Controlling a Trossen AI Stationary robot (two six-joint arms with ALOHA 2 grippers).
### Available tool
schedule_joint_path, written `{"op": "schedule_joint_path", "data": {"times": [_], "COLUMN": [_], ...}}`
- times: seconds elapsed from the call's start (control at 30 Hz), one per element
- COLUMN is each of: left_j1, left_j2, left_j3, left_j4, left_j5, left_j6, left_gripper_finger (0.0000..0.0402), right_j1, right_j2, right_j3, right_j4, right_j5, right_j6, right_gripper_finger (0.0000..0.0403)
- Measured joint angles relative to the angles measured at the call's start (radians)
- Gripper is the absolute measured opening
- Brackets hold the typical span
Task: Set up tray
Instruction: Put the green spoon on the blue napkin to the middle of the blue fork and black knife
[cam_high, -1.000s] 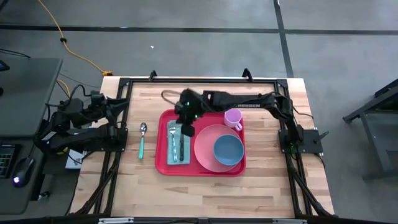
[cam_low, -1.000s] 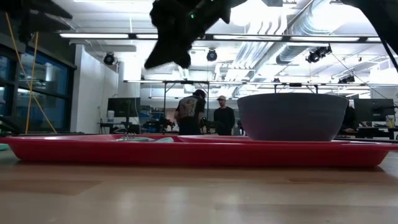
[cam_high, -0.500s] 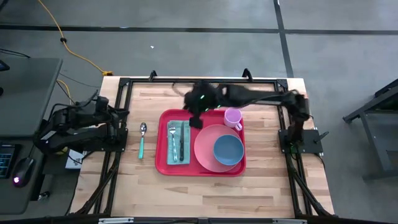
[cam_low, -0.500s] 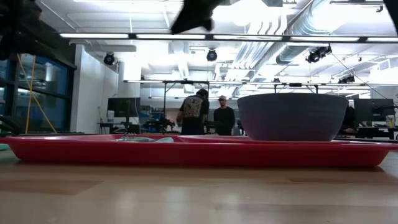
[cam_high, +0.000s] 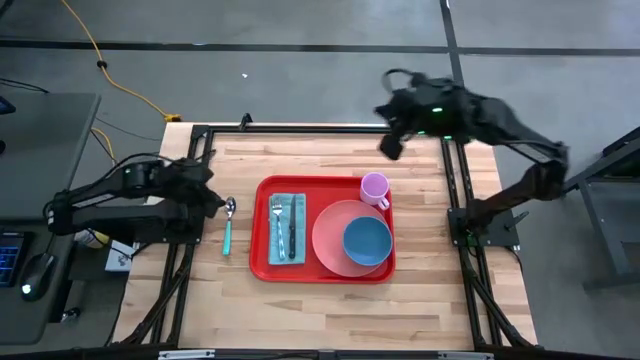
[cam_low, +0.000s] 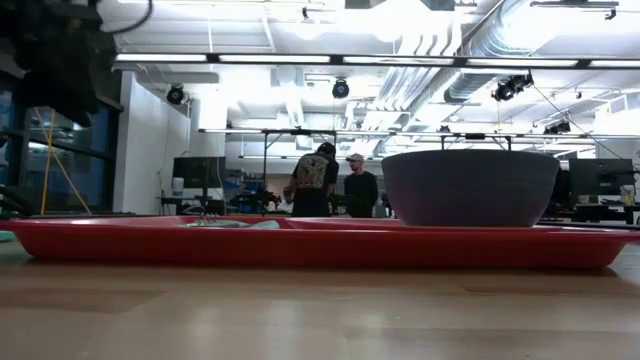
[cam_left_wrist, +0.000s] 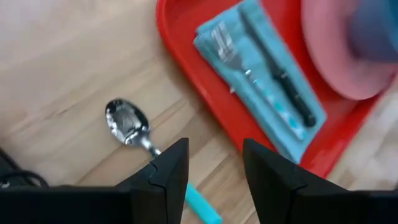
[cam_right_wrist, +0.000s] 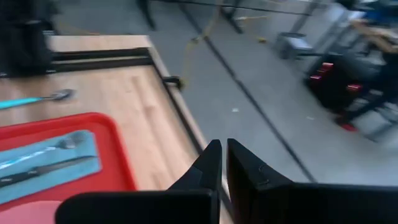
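Left gripper (cam_high: 212, 192) reaches low over the spoon (cam_high: 229, 222) beside the tray (cam_high: 260, 230), jaws released, empty. Right gripper (cam_high: 390, 143) raised at the table's far edge, jaws clenched, empty.

tray (cam_high: 259, 262): red, plain
plate (cam_high: 330, 245): pink, plain
bowl (cam_high: 367, 241): blue seen from above; dark grey-purple in the low view
cup (cam_high: 374, 187): light purple-pink
napkin (cam_high: 275, 228): pale teal
knife (cam_high: 293, 236): black handle
spoon (cam_high: 228, 226): silver bowl, turquoise handle
table (cam_high: 330, 310): light wood, banded grain
left gripper (cam_left_wrist: 214, 163): black
right gripper (cam_right_wrist: 224, 155): black
cable (cam_high: 100, 64): yellow, upper left of the high view
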Motion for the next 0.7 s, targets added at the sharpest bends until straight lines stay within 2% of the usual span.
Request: {"op": "schedule_joint_path", "data": {"times": [0.17,0.27,0.43,0.7], "left_j1": [0.0,0.0,0.0,0.0], "left_j2": [0.135,0.208,0.344,0.55], "left_j3": [0.0,0.0,0.0,0.0], "left_j4": [-0.001,-0.002,-0.006,-0.009], "left_j5": [0.016,0.002,-0.037,-0.036], "left_j6": [-0.029,-0.056,-0.115,-0.123], "left_gripper_finger": [0.0182,0.0181,0.0181,0.0181], "right_j1": [-0.001,-0.001,-0.001,0.0], "right_j2": [-0.085,-0.111,-0.124,-0.122], "right_j3": [0.0,0.0,0.0,-0.001], "right_j4": [-0.089,-0.128,-0.167,-0.186], "right_j5": [0.126,0.161,0.167,0.166], "right_j6": [0.001,0.006,0.007,-0.012], "right_gripper_finger": [0.0,0.0,0.0,0.0]}}
